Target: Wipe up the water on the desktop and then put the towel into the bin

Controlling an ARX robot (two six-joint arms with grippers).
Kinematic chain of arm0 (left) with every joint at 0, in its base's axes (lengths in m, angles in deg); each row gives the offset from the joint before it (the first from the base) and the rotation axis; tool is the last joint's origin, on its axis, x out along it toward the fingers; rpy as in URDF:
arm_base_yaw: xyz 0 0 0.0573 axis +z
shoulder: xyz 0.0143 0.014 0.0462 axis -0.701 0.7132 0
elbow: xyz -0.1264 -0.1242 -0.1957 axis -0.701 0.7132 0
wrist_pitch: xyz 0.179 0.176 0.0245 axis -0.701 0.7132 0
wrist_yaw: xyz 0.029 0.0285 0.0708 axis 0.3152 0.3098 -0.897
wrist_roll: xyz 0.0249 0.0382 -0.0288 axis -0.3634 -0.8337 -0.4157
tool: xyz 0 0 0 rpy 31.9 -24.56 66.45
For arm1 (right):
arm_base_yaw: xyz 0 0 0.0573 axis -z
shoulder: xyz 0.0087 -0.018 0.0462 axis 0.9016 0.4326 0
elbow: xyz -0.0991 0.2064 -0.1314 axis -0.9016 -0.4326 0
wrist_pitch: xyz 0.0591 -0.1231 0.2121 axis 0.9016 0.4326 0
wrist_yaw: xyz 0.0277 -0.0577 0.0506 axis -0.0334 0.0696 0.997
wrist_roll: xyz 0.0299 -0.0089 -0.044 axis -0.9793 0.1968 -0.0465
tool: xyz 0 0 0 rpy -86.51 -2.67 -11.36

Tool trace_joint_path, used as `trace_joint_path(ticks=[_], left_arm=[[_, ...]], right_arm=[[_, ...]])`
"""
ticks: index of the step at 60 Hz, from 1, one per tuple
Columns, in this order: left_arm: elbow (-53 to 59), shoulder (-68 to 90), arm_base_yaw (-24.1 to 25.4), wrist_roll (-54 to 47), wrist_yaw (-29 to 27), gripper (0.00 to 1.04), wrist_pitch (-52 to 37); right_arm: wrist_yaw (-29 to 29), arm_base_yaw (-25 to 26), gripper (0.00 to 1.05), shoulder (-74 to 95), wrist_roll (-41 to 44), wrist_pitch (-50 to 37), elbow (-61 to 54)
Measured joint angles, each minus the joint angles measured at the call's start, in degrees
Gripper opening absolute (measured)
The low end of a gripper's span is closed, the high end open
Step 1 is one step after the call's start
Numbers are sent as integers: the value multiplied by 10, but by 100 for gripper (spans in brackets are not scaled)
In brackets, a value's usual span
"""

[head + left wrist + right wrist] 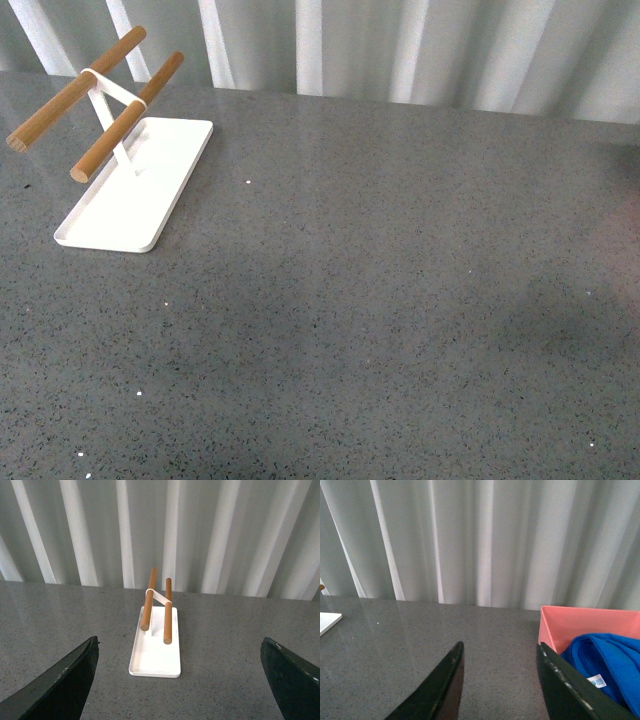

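Starting at your left, the left gripper (177,680) hangs with its jaws spread wide and nothing between them. Straight ahead of it stands the white tray (155,661) with its two wooden bars (167,611), well clear of both fingers. The desktop (380,300) between and beyond looks dry in the front view: I see only stone flecks, no pool or sheen that reads as water, so I judge the wiping finished. Neither arm shows in that view.

Moving right, your right gripper (497,685) is also open and holds nothing. The towel (607,665) lies bunched inside the pink bin (555,625), its label showing. The bin's near wall sits just beside one finger's outer face, and the towel is a little past that wall, outside the jaws rather than between them.

So the step in hand, as I read it, is the retreat after the drop. Lift the right arm away from the bin wall first, so the finger does not catch the rim or drag the cloth out. Keep the jaws apart while you clear it.
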Motion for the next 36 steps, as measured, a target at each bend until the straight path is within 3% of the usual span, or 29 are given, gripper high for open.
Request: trace_joint_path(ticks=[18,36], left_arm=[[0,0,0,0,0,98,0],[0,0,0,0,0,98,0]], right_arm=[[0,0,99,0,0,0,0],[0,0,98,0,-1,0,0]])
